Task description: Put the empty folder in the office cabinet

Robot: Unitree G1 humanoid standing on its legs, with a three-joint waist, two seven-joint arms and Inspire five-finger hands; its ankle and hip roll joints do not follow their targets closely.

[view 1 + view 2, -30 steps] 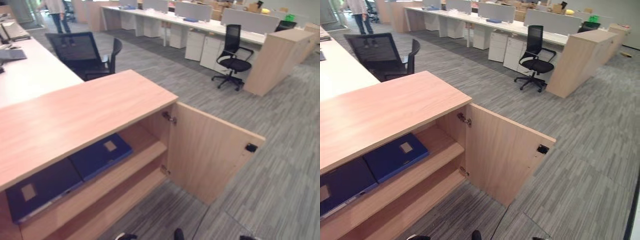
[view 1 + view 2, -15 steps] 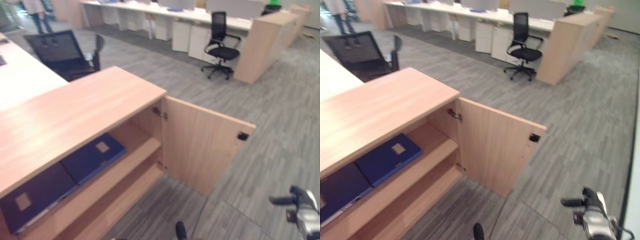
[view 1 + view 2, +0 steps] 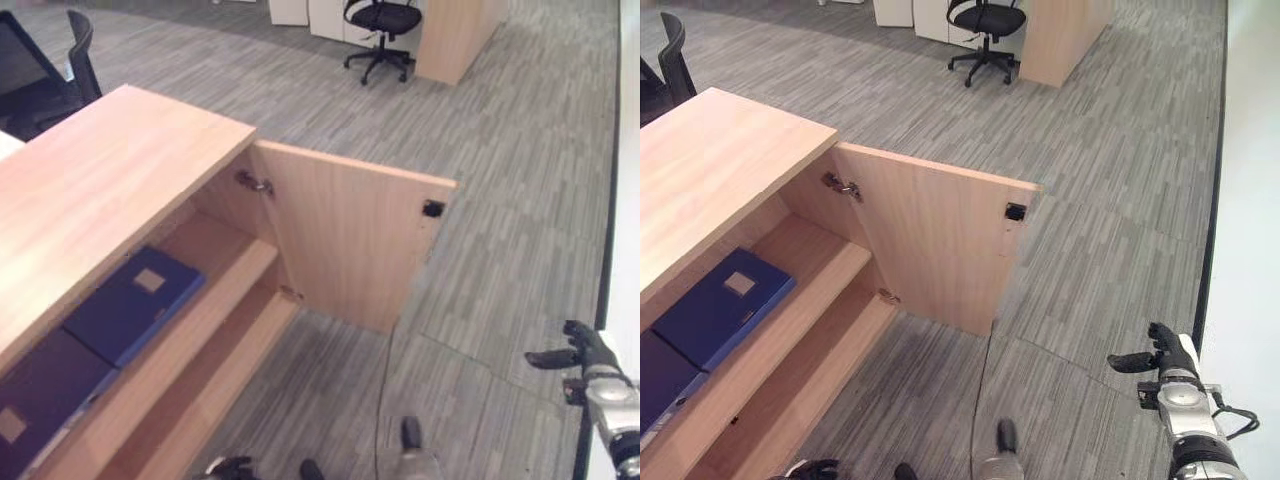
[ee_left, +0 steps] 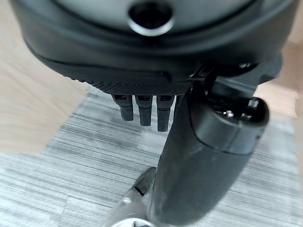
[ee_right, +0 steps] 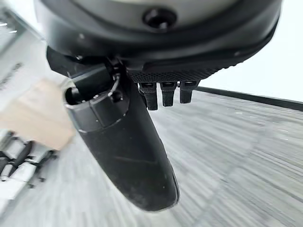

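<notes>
On upper shelf of office cabinet (image 3: 120, 150), blue folder (image 3: 135, 303) lies flat beside darker folder (image 3: 40, 385); door (image 3: 345, 240) open. Right hand (image 3: 1170, 362) low, well right of door, fingers relaxed, holding nothing. Left hand (image 4: 156, 61) fingers straight, empty. Judgement: swing right hand wide behind door, push it shut evenly.

A: What does the right hand (image 3: 1162, 350) look like?
B: Dark fingers on a silver-grey wrist with small screws
A: And the left hand (image 4: 156, 61)?
B: Black shell, textured palm strip, round screw hole, thick glossy thumb
</notes>
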